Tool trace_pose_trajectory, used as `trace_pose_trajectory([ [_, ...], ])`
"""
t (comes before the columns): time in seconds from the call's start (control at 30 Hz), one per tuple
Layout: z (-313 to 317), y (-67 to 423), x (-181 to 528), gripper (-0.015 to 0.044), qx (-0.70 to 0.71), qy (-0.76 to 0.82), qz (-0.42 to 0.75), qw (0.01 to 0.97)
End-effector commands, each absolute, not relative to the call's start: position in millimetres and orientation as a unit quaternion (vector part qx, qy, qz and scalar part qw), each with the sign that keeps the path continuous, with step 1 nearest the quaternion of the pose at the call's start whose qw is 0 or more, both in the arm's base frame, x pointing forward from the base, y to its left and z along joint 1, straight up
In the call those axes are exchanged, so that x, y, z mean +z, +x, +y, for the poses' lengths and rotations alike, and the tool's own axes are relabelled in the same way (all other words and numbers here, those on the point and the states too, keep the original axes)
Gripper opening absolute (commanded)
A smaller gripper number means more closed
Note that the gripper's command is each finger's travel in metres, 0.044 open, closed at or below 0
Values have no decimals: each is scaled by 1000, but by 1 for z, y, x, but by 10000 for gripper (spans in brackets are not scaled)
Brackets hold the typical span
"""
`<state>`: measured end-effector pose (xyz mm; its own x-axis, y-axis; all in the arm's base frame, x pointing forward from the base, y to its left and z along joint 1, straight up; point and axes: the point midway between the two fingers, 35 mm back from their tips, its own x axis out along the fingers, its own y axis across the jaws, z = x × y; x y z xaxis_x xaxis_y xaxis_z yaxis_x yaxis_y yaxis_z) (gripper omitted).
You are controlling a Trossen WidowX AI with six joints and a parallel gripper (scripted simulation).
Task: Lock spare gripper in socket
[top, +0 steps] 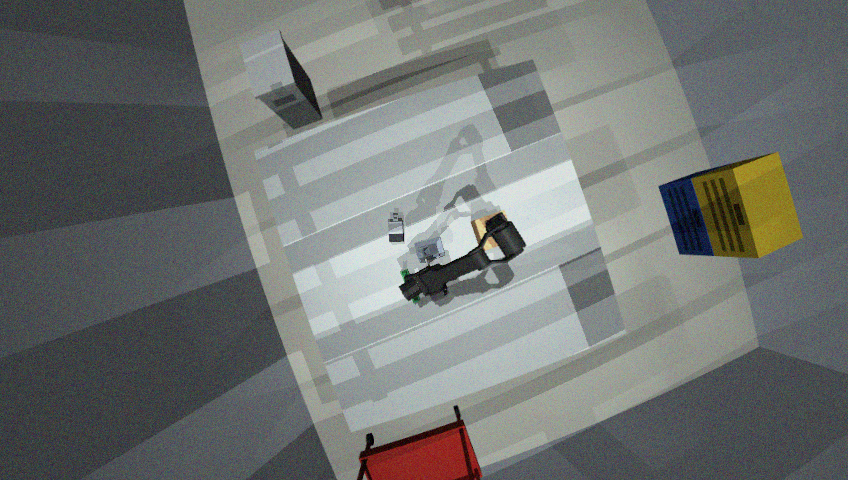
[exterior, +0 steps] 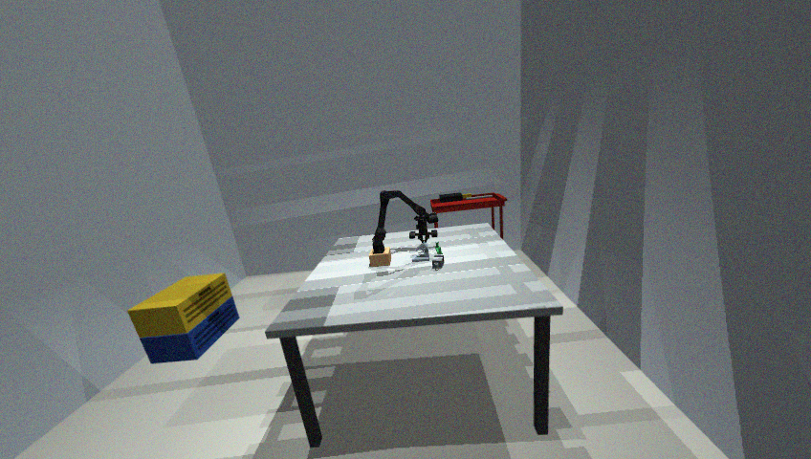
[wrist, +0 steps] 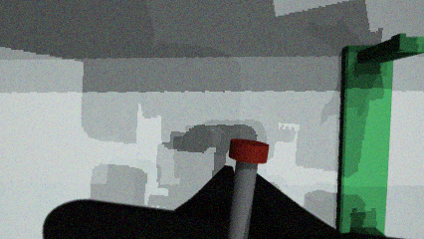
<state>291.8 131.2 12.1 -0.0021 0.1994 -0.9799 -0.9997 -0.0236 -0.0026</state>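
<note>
The lock pin [wrist: 244,191] is a grey rod with a red cap [wrist: 249,150], and it stands upright in the wrist view. My gripper [wrist: 236,175] [top: 416,290] [exterior: 422,234] is shut on the pin's shaft below the cap. The picture's bottom edge cuts off the pin's lower end. The grey mount [top: 429,249] [exterior: 421,255] sits on the table under the gripper. The spare gripper [top: 395,227] [exterior: 437,262] stands apart, a little beyond the mount. A green upright bracket [wrist: 365,149] [top: 404,274] [exterior: 438,248] stands close beside the gripper.
The arm's base sits on a tan block [top: 480,228] [exterior: 379,257] on the table [top: 476,356] [exterior: 427,307]. A red cart [top: 422,457] [exterior: 468,202], a yellow and blue box [top: 737,205] [exterior: 182,316] and a grey cabinet [top: 279,77] stand off the table.
</note>
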Motion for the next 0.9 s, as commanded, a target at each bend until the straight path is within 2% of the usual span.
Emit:
trace_pose_trajectory([
  [0.0, 135, 292, 14, 0, 557, -450, 437, 544],
  [0.87, 154, 292, 18, 0, 557, -451, 437, 544],
])
